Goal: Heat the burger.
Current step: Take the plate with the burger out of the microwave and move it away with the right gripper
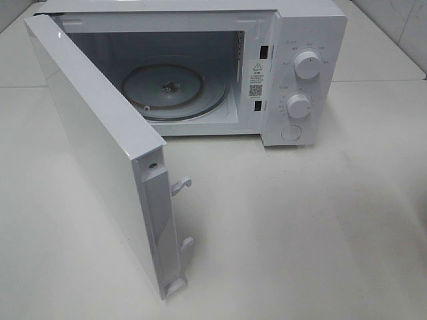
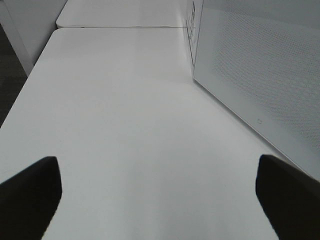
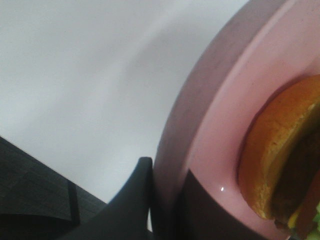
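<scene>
Pink plate (image 3: 220,120) rim pinched in right claw (image 3: 165,200), burger (image 3: 280,155) aboard; left claw (image 2: 160,195) spread wide.

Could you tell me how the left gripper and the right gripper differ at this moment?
The left gripper is open, its dark fingers spread wide apart, while the right gripper is shut on the rim of the pink plate. The left gripper holds nothing and faces bare white table beside the microwave door; the right gripper carries the plate with the burger on it. Both have dark fingers.
</scene>
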